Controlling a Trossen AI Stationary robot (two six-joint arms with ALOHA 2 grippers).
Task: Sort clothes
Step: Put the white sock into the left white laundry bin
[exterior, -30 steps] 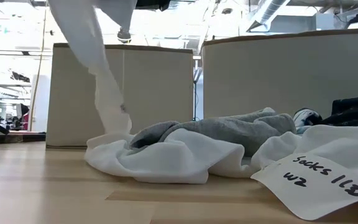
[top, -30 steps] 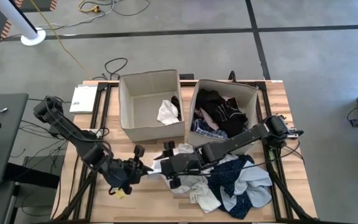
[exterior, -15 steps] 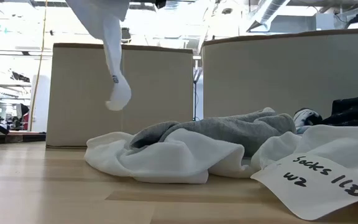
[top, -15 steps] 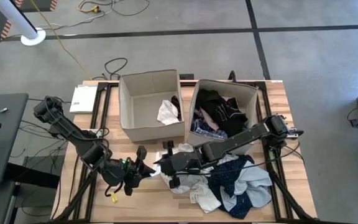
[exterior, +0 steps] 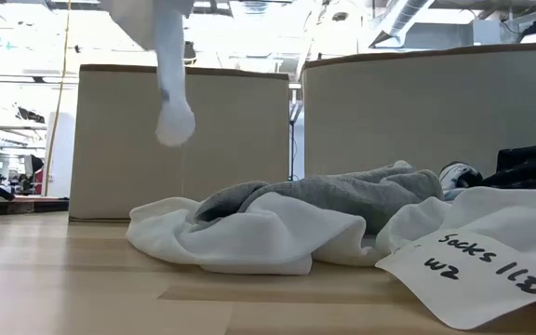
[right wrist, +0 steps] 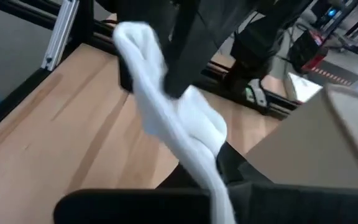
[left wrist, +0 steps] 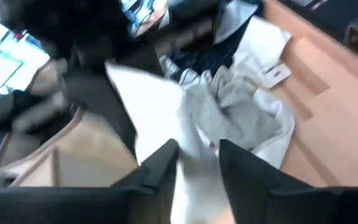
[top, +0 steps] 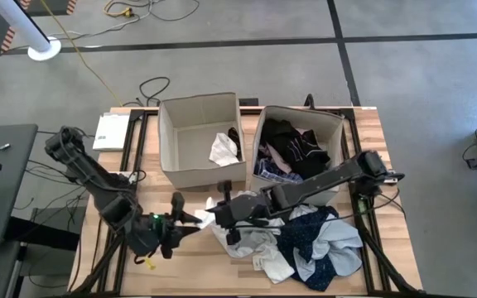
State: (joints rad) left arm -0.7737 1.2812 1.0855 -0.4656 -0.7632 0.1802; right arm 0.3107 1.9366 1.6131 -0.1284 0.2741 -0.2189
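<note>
A white sock hangs in the air between my two grippers, in front of the left beige box. My right gripper comes from the table's right and is shut on it. My left gripper faces it from the left, open, with its fingers on either side of the sock's white cloth. More clothes lie in a heap at the table's near right; white and grey pieces rest on the tabletop. My right gripper pinches the white sock between its two fingers, slanting down from the table's right side. From there the sock runs out past the fingers. It hangs slack, and its rounded end is clear of the table and the heap. My left gripper has the sock between its open fingers; whether they touch it, I cannot tell.
The left box holds a white garment. The right box is full of dark clothes. A paper label marked "Socks" lies on the heap's near side. Bare wood shows at the table's near left.
The white sock has been drawn up. A second ago its lower end trailed down onto the heap; now it hangs free above it, well clear of the white and grey pieces, which have stayed put.
</note>
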